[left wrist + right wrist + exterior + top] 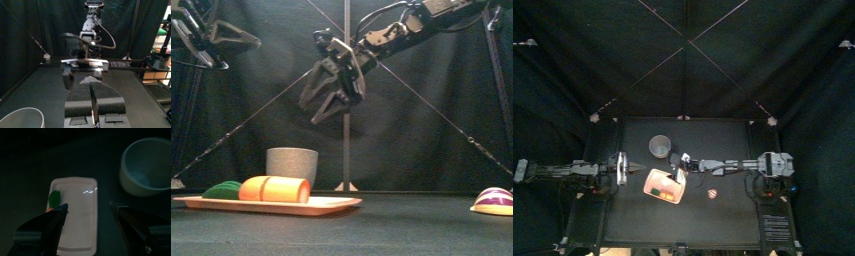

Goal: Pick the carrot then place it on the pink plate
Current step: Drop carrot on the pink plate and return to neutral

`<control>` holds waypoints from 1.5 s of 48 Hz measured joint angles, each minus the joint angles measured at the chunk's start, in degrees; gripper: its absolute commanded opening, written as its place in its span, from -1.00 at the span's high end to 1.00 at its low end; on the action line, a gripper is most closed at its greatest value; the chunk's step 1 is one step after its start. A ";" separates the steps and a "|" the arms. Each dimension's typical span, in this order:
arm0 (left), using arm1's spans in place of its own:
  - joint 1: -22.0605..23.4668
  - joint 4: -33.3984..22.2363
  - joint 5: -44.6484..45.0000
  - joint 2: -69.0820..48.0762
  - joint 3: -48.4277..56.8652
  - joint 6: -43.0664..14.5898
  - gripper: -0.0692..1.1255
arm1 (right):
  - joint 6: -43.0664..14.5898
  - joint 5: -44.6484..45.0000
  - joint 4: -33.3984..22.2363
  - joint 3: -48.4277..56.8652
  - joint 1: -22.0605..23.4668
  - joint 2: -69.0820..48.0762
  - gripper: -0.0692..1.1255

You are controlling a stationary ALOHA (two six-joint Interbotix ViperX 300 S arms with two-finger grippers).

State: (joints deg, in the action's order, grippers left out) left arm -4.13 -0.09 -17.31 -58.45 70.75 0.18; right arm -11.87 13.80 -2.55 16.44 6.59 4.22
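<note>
The orange carrot [275, 188] with its green leaf end [225, 190] lies on the flat pink plate [329, 206], left of the table's middle. From above, the carrot [668, 180] shows on the plate [657, 189]. My right gripper [334, 96] hangs open well above the plate, holding nothing. In the right wrist view its jaws straddle the plate [79, 223], and the leaf [53, 199] and a bit of the orange show beside one jaw. My left gripper [93, 102] rests shut at the table's left side [623, 170].
A tall grey speckled cup [291, 162] stands just behind the plate; it also shows in the top view as the cup [660, 148]. A small purple, yellow and white toy [494, 200] lies on the table to the right, front of the right arm [714, 194].
</note>
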 measured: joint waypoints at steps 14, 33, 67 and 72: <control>-0.09 -0.09 0.00 0.09 -0.09 0.00 0.95 | 0.35 -15.56 -1.93 15.56 -0.35 -18.63 -0.77; 0.00 -0.09 0.09 0.00 0.00 0.00 0.95 | 0.26 -23.99 -3.96 35.33 -0.62 -46.58 -0.77; 0.00 -0.09 0.09 0.00 0.18 -0.09 0.95 | 0.26 -24.70 -5.89 47.99 -2.46 -63.46 -0.77; 0.00 -0.09 0.00 -0.09 0.18 -0.09 0.95 | 0.26 -24.70 -6.24 49.04 -1.67 -63.46 -0.77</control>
State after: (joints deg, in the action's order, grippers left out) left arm -4.13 -0.18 -17.31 -58.54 70.93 0.09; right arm -11.60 -10.90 -8.79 65.48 4.92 -59.24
